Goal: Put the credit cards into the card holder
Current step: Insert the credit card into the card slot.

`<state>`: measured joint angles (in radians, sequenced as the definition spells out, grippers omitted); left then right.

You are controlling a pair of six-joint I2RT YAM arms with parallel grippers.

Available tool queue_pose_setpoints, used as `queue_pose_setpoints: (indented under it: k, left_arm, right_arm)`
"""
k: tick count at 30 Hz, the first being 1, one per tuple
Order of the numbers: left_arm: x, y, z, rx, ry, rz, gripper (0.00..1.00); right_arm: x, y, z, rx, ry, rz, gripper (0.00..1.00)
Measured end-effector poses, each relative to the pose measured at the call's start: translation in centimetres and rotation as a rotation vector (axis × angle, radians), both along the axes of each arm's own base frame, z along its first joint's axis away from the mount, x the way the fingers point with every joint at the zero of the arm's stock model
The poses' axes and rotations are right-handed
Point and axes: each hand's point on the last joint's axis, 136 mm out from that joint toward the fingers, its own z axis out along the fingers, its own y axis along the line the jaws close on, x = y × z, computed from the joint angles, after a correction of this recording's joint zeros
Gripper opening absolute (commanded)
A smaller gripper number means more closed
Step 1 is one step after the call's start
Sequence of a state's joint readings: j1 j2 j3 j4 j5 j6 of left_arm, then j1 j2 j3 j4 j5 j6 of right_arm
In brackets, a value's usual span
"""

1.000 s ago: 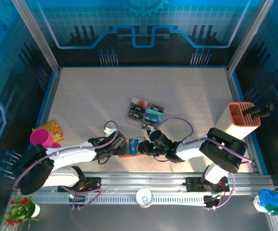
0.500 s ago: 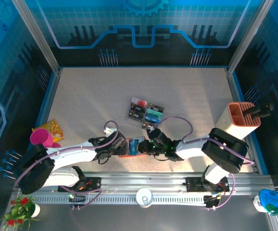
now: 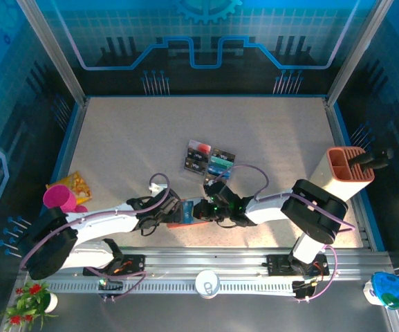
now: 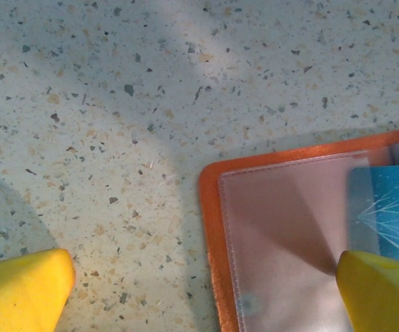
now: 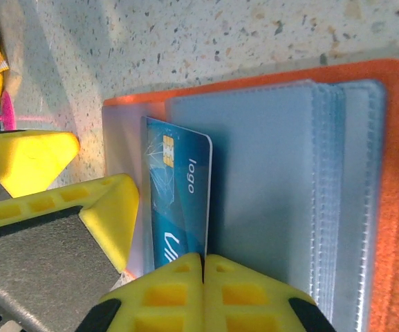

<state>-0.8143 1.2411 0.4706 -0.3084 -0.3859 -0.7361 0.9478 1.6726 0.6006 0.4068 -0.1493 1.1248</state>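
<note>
Right now the card holder (image 3: 180, 214) lies open and flat on the speckled, stone-look worktop (image 3: 151, 131), close to the near edge between my two arms. From the right wrist its orange-red cover (image 5: 393, 173) looks soft and grainy like leather, with rounded corners. It frames a stack of smooth grey-blue pockets (image 5: 268, 173) with stitched edges. A glossy blue card (image 5: 182, 200) with a gold chip and white print rests flat beside that stack. Its long edge runs along the pockets, though I cannot tell whether it sits inside a slot.

My right pincer (image 5: 204, 277) has its blocky yellow fingers pressed together, and their tips are at the card's near end. My left pincer (image 4: 202, 294) is spread wide. One wedge-shaped fingertip (image 4: 23, 290) is over bare worktop and the other is over the holder's frosted clear sleeve (image 4: 282, 228).

From above, both arms lie low and reach inward, with their wrists facing each other over the holder. The other credit cards (image 3: 209, 160) sit in rows farther out on the worktop.
</note>
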Motion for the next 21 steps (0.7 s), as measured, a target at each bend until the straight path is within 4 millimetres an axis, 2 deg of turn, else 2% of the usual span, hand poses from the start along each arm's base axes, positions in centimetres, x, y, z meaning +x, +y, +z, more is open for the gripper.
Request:
queue_pose_setpoints:
  k: [5,8,10,15,21]
  left_arm:
    - [0.0,0.1,1.8,-0.070,-0.033,0.054,0.99]
    - [-0.2,0.6,2.6,-0.107,-0.046,0.102,0.99]
    - [-0.5,1.2,2.3,-0.113,-0.038,0.133,0.99]
    - [-1.9,2.8,0.4,-0.081,0.017,0.191,0.99]
    - [-2.0,3.1,0.0,-0.067,0.025,0.210,0.99]
  right_arm:
    - [-0.2,0.1,0.0,-0.017,-0.006,0.032,0.26]
    - [-0.2,0.3,0.3,-0.020,-0.015,0.052,0.32]
    - [-0.3,0.3,0.5,-0.031,-0.018,0.065,0.35]
    - [-0.6,-0.4,1.2,-0.069,-0.035,0.095,0.39]
    - [-0.3,-1.0,3.4,-0.104,-0.098,0.128,0.37]
